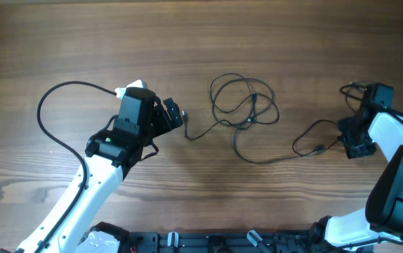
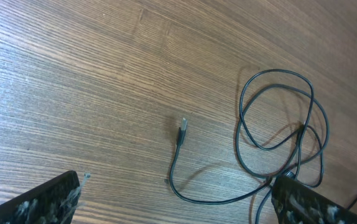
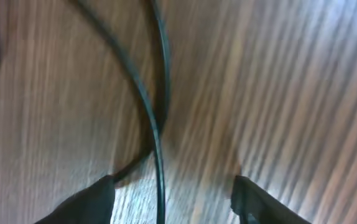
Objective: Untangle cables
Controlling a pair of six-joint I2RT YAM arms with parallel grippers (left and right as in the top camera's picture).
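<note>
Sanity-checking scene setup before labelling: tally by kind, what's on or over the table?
Cable tangle: 1 (strand count unclear)
Grippers: 2, left gripper and right gripper, both open
Total: 3

Soft, even light fills the overhead view, and the cables (image 1: 255, 100) throw only faint shadows on the wooden table (image 1: 187, 35). The left wrist view is sharp, its grain crisp. The right wrist view is heavily blurred: the grain smears into streaks, with pale glare at the lower right.
</note>
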